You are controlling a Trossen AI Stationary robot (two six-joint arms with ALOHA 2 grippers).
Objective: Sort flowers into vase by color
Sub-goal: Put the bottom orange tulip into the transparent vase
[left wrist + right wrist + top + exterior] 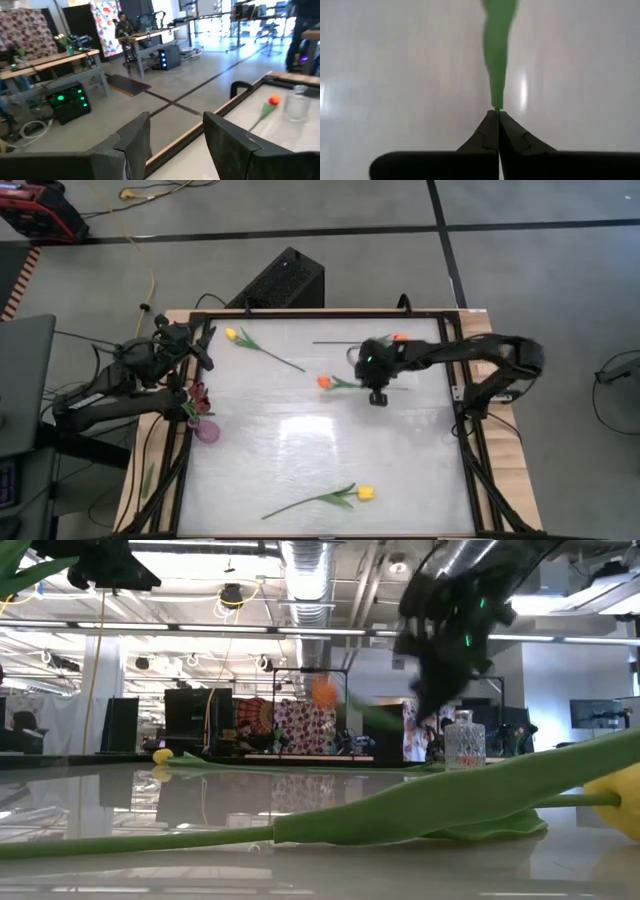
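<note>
While its head stays in sight, the right tool (498, 114) pinches a green stem (498, 55).

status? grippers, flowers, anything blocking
Right gripper shut on orange tulip stem, mid-table. Left gripper open, waiting at the table's left edge near purple vase. Two yellow tulips loose. Nothing blocking.

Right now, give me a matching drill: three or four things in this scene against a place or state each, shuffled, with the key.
Things:
1. right gripper
2. left gripper
3. yellow-headed tulip with leafy green stem
4. small purple vase

Place or state:
A. holds dark red flowers, at the table's left edge
B. open, near the left rear corner
C. shut on the orange tulip's green stem
D. lies near the table's front edge

Pairs: 1-C, 2-B, 3-D, 4-A
</note>
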